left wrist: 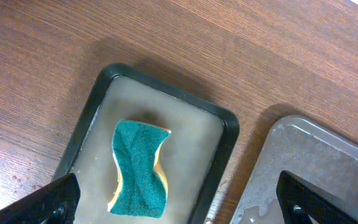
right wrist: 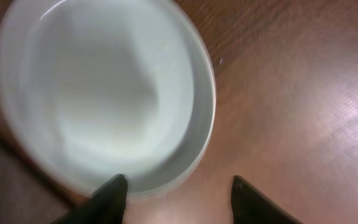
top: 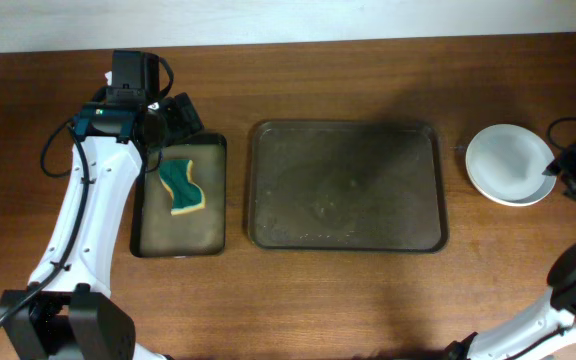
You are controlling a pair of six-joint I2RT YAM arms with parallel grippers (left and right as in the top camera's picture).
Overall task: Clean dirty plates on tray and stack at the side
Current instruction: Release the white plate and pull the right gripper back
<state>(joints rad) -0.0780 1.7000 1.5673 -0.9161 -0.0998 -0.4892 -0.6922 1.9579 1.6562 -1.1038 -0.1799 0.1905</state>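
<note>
The white plates [top: 509, 163] sit stacked on the table to the right of the large dark tray [top: 345, 186], which holds only wet film. In the right wrist view the stack [right wrist: 104, 93] fills the upper left. My right gripper [top: 560, 172] [right wrist: 176, 186] is open and empty at the stack's right edge, one finger over the rim, the other over bare wood. My left gripper [top: 173, 125] [left wrist: 179, 199] is open and empty above the small black tray [left wrist: 222, 134], over a green and yellow sponge [top: 185, 187] [left wrist: 138, 168].
The small black tray [top: 144, 215] with soapy water lies left of the large tray [left wrist: 316, 168], a strip of wood between them. A black cable [top: 568, 128] runs near the plates at the right table edge. The table's far edge meets a white wall.
</note>
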